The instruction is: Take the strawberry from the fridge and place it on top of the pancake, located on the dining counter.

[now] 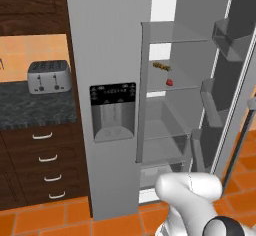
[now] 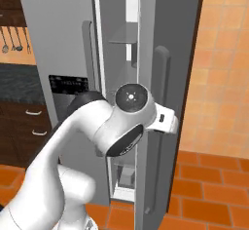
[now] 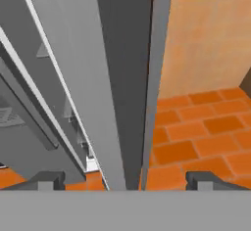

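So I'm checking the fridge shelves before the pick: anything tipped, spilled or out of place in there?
Nothing stands out. The strawberry sits on a glass shelf of the fridge, with the skewer-like food lying behind it. No spill shows, and the right door stands open.

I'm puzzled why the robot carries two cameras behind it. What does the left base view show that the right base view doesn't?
The left base view looks into the open fridge: the strawberry on a glass shelf, a skewer-like food behind it, and a toaster on the dark worktop. The right base view shows the door's outer face with its long handle and hanging utensils. Both share the dispenser panel and the white arm.
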Available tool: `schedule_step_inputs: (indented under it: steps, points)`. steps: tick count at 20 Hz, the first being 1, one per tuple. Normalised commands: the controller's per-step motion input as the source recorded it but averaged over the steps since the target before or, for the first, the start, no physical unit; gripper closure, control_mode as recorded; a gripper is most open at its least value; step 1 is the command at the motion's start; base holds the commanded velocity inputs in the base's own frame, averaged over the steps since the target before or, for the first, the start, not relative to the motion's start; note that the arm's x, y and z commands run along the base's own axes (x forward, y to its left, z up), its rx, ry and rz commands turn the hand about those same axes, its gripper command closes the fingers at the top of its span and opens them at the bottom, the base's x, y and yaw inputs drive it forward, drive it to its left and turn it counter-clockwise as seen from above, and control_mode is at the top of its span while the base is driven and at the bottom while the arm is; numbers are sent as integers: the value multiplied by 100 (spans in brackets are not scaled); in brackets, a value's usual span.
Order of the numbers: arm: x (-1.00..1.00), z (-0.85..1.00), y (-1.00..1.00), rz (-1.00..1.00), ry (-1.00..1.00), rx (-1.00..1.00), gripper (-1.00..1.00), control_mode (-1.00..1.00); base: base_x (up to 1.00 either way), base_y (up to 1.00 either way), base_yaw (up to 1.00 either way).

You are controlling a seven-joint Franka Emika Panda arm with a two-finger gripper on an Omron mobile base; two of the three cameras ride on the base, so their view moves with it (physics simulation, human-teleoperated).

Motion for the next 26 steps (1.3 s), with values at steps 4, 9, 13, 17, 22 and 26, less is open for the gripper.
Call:
schedule_step_inputs:
  steps: [4,9,13,17,22,26]
  points:
    - [-89,6,100,0,-4,-54,-100,-100,0,0,0]
    - [28,-21,100,0,27,-66,-100,-100,0,0,0]
    - [100,-33,94,0,26,-51,-100,-100,0,0,0]
    - [100,-30,52,-1,31,-41,-100,-100,0,0,0]
    - [100,-57,-21,-8,27,-13,-100,-100,0,0,0]
    - [100,-45,-54,-6,21,-4,-100,-100,0,0,0]
